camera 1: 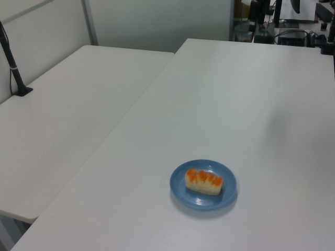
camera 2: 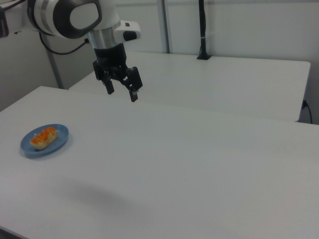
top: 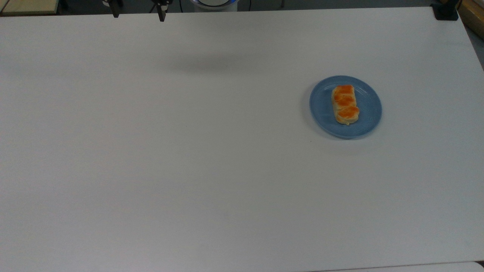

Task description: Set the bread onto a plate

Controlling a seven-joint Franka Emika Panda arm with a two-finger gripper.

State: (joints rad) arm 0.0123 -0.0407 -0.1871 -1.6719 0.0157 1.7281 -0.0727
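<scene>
The bread point(top: 345, 104) is lying on the plate point(top: 323, 109), inside the raised rim and close to the plate's middle, with its orange-brown glazed bumps facing up. In the top view its long side is running from the plate's far edge toward the near one; in the left view the bread point(camera 1: 203, 181) is sitting across the plate point(camera 1: 180, 189), and in the right view the bread point(camera 2: 44, 137) is resting on the plate point(camera 2: 59, 142) near the right view's left edge. The plate is resting flat on the white table point(top: 189, 170).

The gripper point(camera 2: 121, 88) is hanging in the air high above the table, well apart from the plate and off to the plate's right in the right view. Its two black fingers point(camera 2: 133, 93) are pointing downward and standing wide apart, with nothing between them. In the top view the gripper point(top: 138, 10) is showing at the table's far edge (just the two finger tips poking in from the frame's top), far to the plate's left. A soft shadow is lying on the table between the gripper and the plate in the top view.

Beyond the plate in the left view, a second white table point(camera 1: 57, 120) is standing beside the first one, carrying a black post point(camera 1: 13, 70) at its far side.
</scene>
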